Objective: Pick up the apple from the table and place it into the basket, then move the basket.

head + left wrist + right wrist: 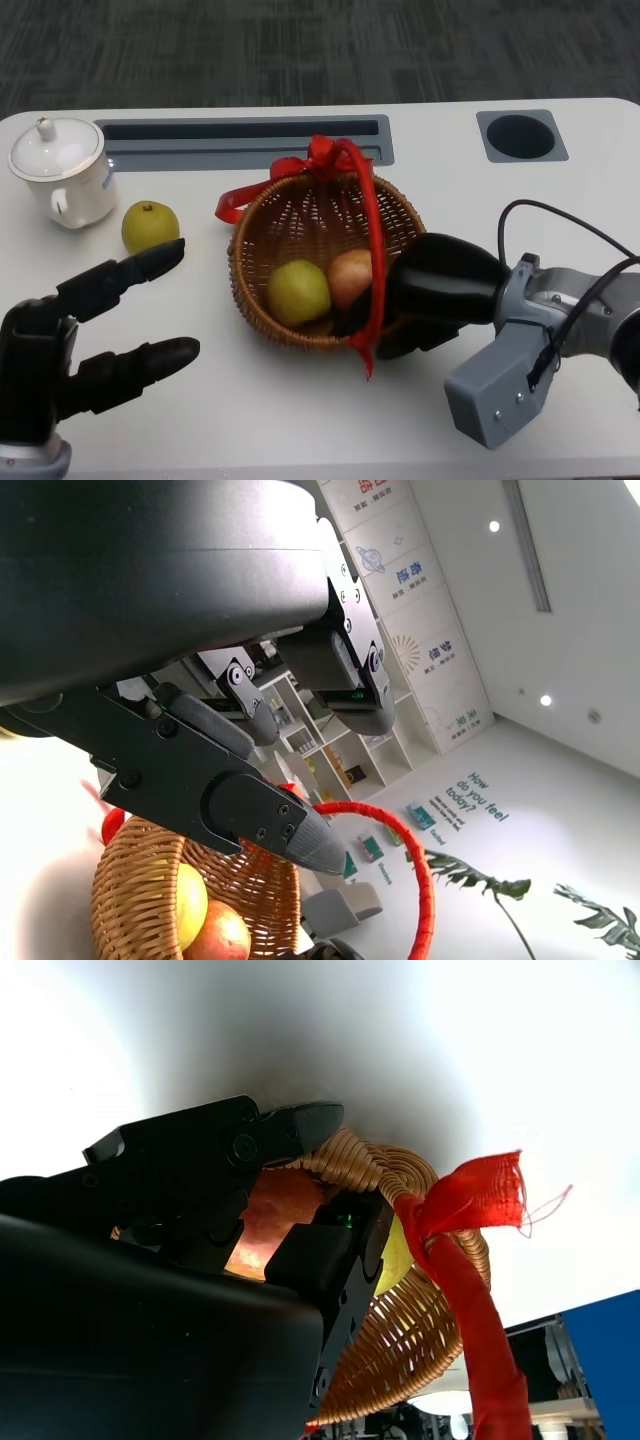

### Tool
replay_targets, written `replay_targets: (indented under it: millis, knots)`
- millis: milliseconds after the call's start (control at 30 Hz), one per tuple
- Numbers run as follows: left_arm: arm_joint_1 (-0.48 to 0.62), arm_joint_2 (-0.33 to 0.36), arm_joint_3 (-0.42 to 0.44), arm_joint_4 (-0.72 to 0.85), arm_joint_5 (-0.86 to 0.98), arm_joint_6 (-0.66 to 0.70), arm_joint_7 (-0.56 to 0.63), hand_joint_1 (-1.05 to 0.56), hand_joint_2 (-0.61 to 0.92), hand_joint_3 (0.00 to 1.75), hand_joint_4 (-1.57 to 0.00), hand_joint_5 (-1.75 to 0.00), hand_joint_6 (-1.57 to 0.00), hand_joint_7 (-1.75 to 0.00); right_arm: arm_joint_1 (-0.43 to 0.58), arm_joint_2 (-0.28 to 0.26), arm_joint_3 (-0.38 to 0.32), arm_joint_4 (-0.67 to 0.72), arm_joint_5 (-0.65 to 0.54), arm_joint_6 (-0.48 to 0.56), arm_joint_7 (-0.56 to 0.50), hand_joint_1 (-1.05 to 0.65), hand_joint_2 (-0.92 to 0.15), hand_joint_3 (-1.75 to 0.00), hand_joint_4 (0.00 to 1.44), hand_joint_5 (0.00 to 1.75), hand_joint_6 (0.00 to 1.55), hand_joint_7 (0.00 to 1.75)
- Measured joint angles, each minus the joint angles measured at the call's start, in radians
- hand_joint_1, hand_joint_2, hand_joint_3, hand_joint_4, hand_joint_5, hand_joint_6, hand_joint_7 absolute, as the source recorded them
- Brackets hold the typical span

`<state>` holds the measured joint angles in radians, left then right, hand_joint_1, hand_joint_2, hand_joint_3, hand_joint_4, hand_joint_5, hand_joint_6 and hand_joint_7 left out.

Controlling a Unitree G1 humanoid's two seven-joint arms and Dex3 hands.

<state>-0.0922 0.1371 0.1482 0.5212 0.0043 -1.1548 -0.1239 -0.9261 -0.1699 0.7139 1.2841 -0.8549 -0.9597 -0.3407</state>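
A woven basket [238, 262] with a red ribbon handle [375, 225] stands mid-table. Inside it lie a reddish apple [350, 274] and a yellow-green fruit [297, 292]. My right hand [440, 285] reaches over the basket's right rim, its fingers around the rim. The right wrist view shows the basket wall between the black fingers [300, 1125], beside the apple. My left hand [100, 330] hovers open at the lower left, clear of the basket. The left wrist view shows its fingers [250, 810] spread above the basket [130, 880].
Another yellow-green fruit [150, 226] sits on the table left of the basket, next to a white lidded cup [62, 170]. A grey slot [240, 140] and a round recess [521, 136] lie along the table's far edge.
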Motion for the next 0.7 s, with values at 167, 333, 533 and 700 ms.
replay_targets:
  millis: [167, 333, 533, 700]
  knots:
    - [0.000, 0.000, 0.008, 0.000, 0.000, -0.003, 0.011, -0.55, 0.79, 0.00, -0.94, -0.02, -0.87, -0.01, -0.023, 0.001, -0.080, 0.022, 0.088, 0.069, 0.089, -0.26, -0.92, -0.16, 1.23, 0.06, 0.96, 0.01]
    - [0.000, 0.000, 0.012, 0.000, 0.000, -0.014, 0.020, -0.56, 0.80, 0.00, -0.94, -0.02, -0.88, -0.01, -0.055, -0.009, -0.140, 0.039, 0.126, 0.179, 0.160, -0.28, -0.92, -0.19, 1.19, 0.04, 0.94, 0.00]
    - [0.000, 0.001, 0.017, 0.000, 0.002, -0.035, 0.025, -0.56, 0.81, 0.00, -0.94, -0.01, -0.88, -0.01, -0.085, -0.055, -0.182, 0.057, 0.143, 0.286, 0.166, -0.23, -0.92, -0.15, 1.13, 0.01, 0.90, 0.00]
    - [0.003, 0.009, 0.025, 0.000, 0.000, -0.047, 0.025, -0.56, 0.82, 0.00, -0.94, -0.01, -0.88, 0.00, -0.093, -0.080, -0.187, 0.068, 0.134, 0.355, 0.140, -0.19, -0.92, -0.08, 1.08, 0.00, 0.93, 0.01]
